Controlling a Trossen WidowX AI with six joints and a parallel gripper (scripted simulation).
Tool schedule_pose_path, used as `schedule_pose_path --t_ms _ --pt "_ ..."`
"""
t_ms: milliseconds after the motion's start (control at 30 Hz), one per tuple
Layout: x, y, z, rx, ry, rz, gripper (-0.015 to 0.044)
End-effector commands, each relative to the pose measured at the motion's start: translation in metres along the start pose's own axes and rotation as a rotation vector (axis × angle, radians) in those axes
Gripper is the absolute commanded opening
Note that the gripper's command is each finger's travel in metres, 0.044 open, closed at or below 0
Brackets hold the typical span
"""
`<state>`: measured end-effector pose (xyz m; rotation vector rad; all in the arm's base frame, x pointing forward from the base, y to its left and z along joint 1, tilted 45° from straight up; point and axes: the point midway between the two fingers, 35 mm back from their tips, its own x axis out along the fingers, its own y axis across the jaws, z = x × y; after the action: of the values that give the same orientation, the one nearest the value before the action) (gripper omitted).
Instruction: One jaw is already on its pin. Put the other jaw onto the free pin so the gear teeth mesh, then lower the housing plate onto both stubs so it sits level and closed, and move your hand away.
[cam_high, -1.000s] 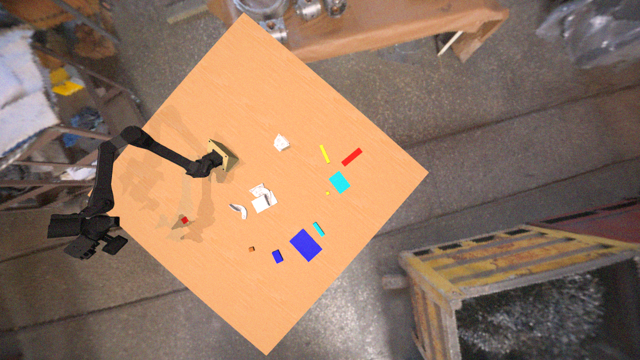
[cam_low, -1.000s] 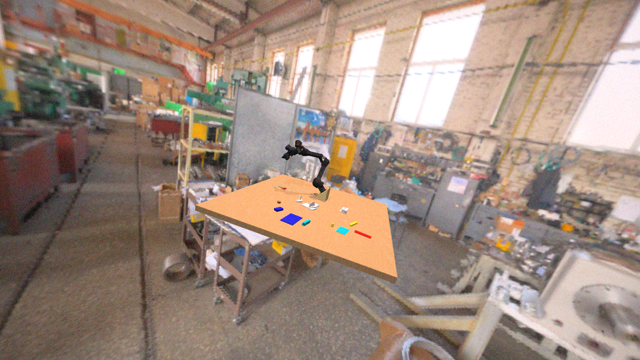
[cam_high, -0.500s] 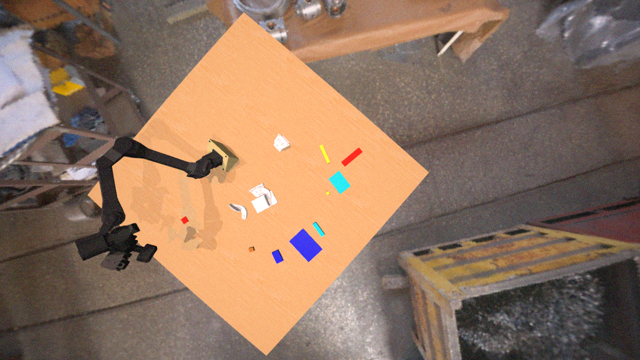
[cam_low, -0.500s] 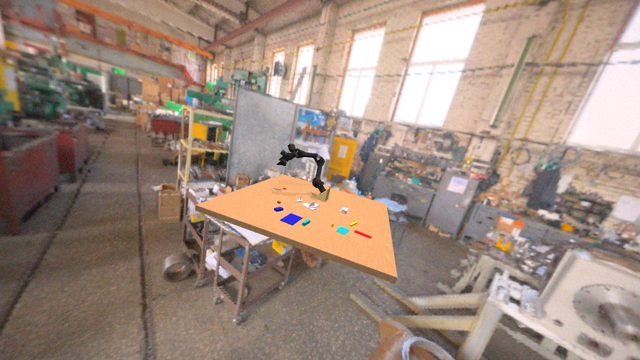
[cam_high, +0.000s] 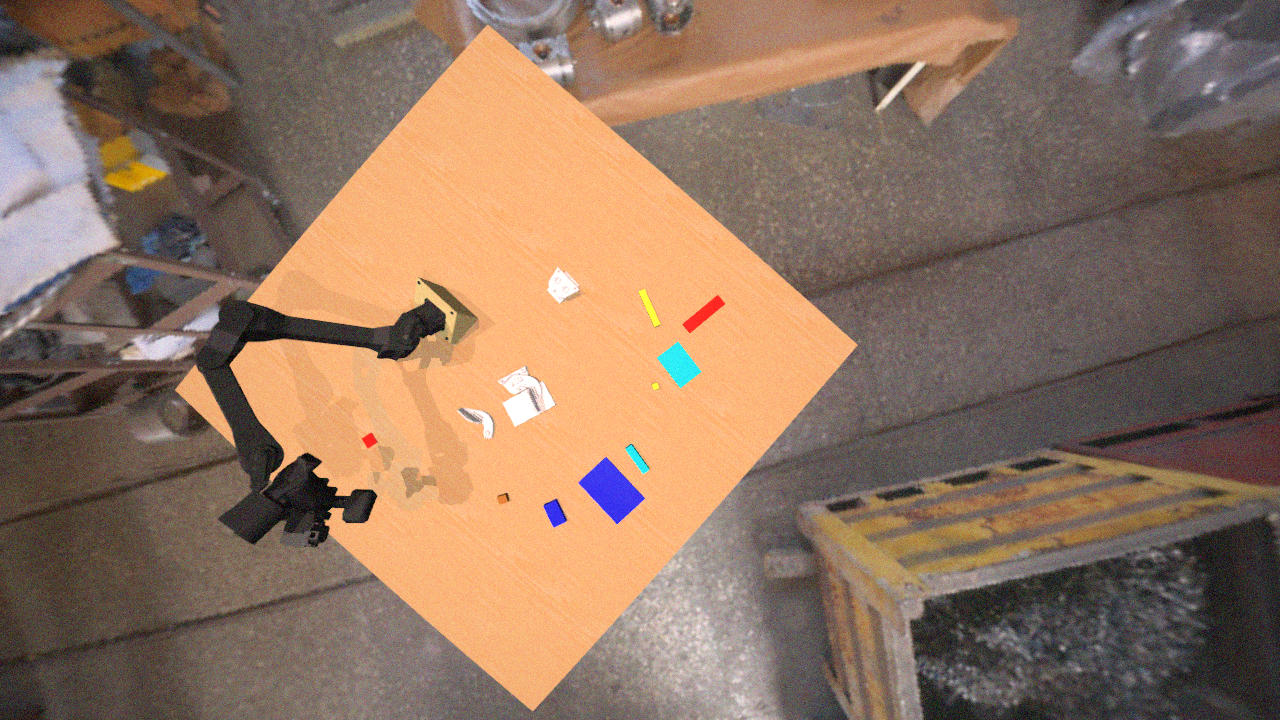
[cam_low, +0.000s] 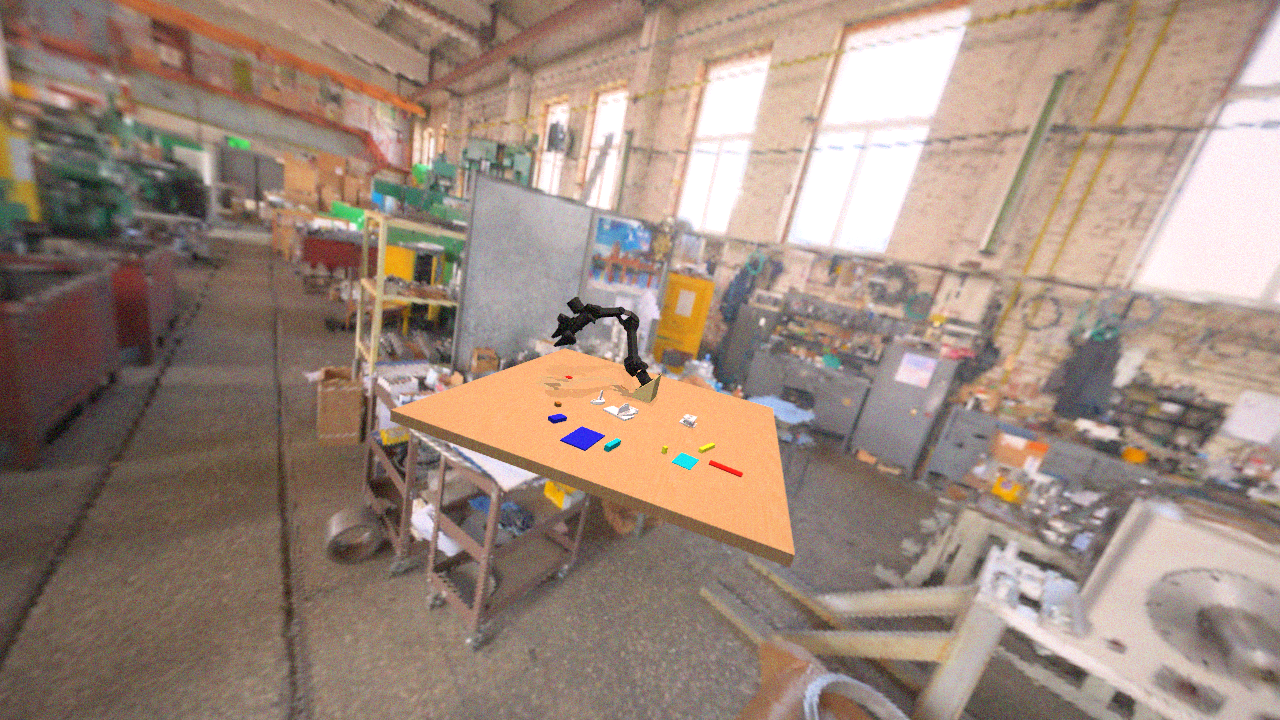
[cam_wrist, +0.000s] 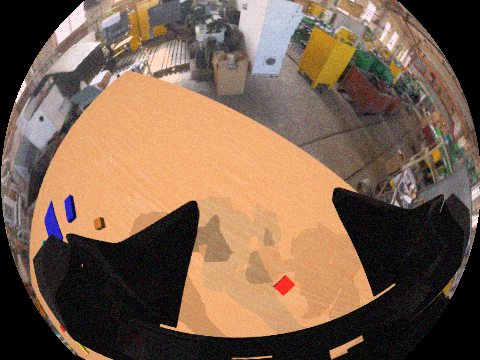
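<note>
My gripper (cam_high: 340, 522) (cam_low: 561, 332) (cam_wrist: 269, 201) is open and empty, high above the table's left corner region, well away from the white parts. A white base (cam_high: 521, 410) (cam_low: 614, 411) lies mid-table, with one curved jaw (cam_high: 539, 388) on it. The pins and teeth are too small to make out. A loose curved white jaw (cam_high: 486, 422) (cam_low: 597, 400) lies on the table beside the base, apart from it. A small white piece with round marks, apparently the housing plate (cam_high: 562, 286) (cam_low: 688, 420), lies apart from both. The wrist view shows none of these white parts.
A red tile (cam_high: 369, 440) (cam_wrist: 284, 285) lies near the gripper's side. A brown cube (cam_high: 503, 498) (cam_wrist: 99, 223), a blue block (cam_high: 554, 513) (cam_wrist: 70, 209) and a large blue tile (cam_high: 611, 489) lie beyond the jaw. Cyan, yellow and red pieces lie farther off.
</note>
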<state>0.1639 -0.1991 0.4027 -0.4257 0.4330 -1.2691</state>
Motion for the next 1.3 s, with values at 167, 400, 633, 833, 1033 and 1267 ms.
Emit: schedule_pose_path --t_ms 167,400,633,833,1033,1267 --pt "0.004 0.075 -0.026 -0.149 0.104 0.188 0.0440" --pt "-0.004 0.125 -0.052 -0.275 0.190 0.311 0.0440" --pt "-0.019 0.165 -0.082 -0.415 0.281 0.414 0.0440" --pt "-0.036 0.191 -0.109 -0.545 0.360 0.481 0.0440" --pt "-0.055 0.208 -0.136 -0.683 0.438 0.526 0.0440" --pt "-0.077 0.218 -0.165 -0.852 0.522 0.545 0.0440"
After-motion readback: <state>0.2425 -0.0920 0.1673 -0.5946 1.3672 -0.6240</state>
